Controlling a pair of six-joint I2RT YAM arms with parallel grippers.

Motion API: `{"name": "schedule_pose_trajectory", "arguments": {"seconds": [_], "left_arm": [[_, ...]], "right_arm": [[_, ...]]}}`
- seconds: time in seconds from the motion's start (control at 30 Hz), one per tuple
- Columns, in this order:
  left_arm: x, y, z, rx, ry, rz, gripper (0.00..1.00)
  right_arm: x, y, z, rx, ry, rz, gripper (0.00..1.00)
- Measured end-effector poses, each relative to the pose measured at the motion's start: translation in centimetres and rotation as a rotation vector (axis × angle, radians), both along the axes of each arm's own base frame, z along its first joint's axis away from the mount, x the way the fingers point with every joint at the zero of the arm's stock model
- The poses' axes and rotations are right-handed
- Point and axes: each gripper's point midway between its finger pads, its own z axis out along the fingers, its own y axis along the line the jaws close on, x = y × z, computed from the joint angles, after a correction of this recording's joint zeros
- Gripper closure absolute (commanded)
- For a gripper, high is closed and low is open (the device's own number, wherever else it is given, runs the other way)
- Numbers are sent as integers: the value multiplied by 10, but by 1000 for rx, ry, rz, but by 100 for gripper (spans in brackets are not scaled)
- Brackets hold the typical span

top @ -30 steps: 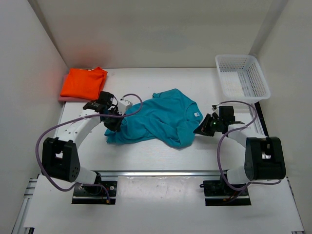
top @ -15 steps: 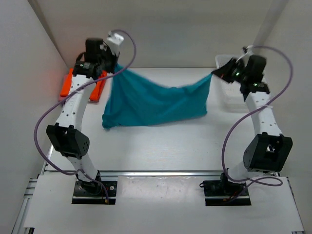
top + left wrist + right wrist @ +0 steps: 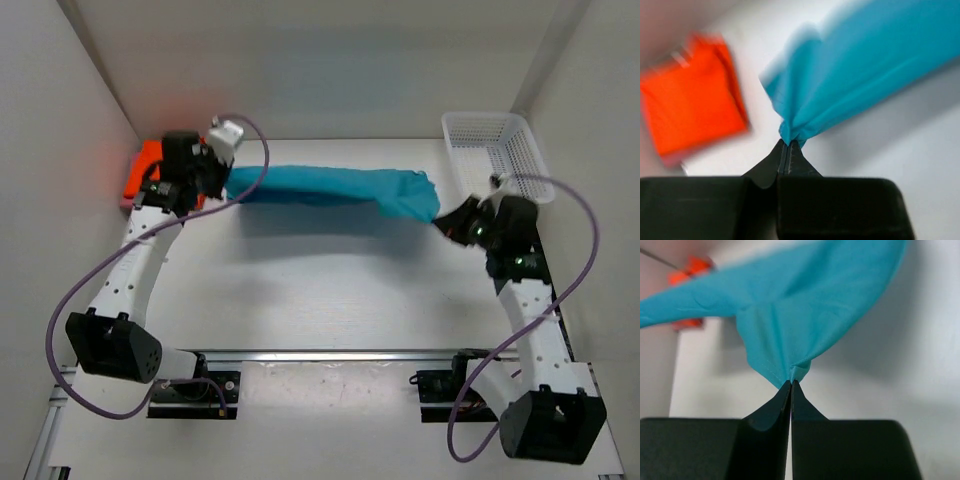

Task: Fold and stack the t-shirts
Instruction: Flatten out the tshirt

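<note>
Left pincer (image 3: 785, 146) is pinched tight on one end of the teal t-shirt (image 3: 330, 187) and my right pincer (image 3: 791, 383) has the other end. So it's stretched out as a long band between them, over the far part of the table (image 3: 320, 290). Orange t-shirt (image 3: 148, 157) lies folded at the far left, just behind my left wrist. White basket (image 3: 520, 150) sits far right.

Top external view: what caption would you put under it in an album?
Left hand and right hand stretch a teal-blue cloth t-shirt between them over the white table.
</note>
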Motion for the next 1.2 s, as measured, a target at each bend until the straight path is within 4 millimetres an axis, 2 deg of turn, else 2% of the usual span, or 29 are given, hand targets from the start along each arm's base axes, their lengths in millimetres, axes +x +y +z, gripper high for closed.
{"name": "schedule_pose_trajectory", "arguments": {"seconds": [0.07, 0.13, 0.2, 0.27, 0.33, 0.4, 0.53, 0.63, 0.7, 0.73, 0.8, 0.87, 0.9, 0.97, 1.0, 1.03, 1.07, 1.1, 1.13, 1.2], "left_arm": [[-27, 6, -75, 52, 182, -9, 100], [-62, 13, -143, 100, 369, -21, 100], [-109, 22, -204, 143, 567, -31, 100], [-153, 32, -242, 181, 709, -36, 100], [-190, 41, -263, 210, 812, -39, 100], [-208, 47, -269, 226, 865, -36, 100], [-196, 48, -260, 229, 824, -29, 100], [-165, 44, -244, 224, 776, -24, 100], [-119, 36, -219, 216, 746, -23, 100], [-82, 29, -201, 205, 701, -18, 100], [6, 13, -158, 170, 546, 1, 100], [83, 1, -115, 144, 382, 31, 100], [121, -5, -86, 128, 272, 50, 100], [171, -13, -21, 86, 40, 82, 100], [180, -13, 9, 58, -76, 97, 100], [171, -11, 36, 38, -154, 104, 100], [152, -9, 57, 27, -207, 105, 100], [131, -5, 78, 19, -269, 103, 100], [108, -1, 99, 13, -319, 99, 100], [69, 3, 149, -10, -446, 85, 100]], "right_arm": [[-32, 7, -68, 4, 178, -1, 100], [-73, 18, -129, -4, 362, 22, 100], [-111, 28, -165, -9, 492, 56, 100], [-137, 33, -185, -12, 565, 72, 100], [-154, 37, -196, -23, 612, 86, 100], [-161, 41, -199, -27, 638, 108, 100], [-153, 32, -207, 7, 705, 56, 100], [-127, 23, -201, 62, 727, 3, 100], [-87, 18, -179, 100, 705, -8, 100], [-57, 16, -161, 105, 682, -4, 100], [28, 9, -113, 88, 564, 17, 100], [115, 2, -68, 51, 431, 38, 100], [154, -3, -52, 38, 382, 38, 100], [219, -12, -22, 37, 292, 24, 99], [242, -19, -8, 41, 249, 10, 100], [260, -28, 14, 45, 193, -9, 100], [270, -38, 34, 41, 137, -26, 100], [271, -45, 58, 27, 75, -43, 100], [262, -52, 80, 11, 31, -58, 100], [223, -53, 126, -26, -62, -77, 100]]}}
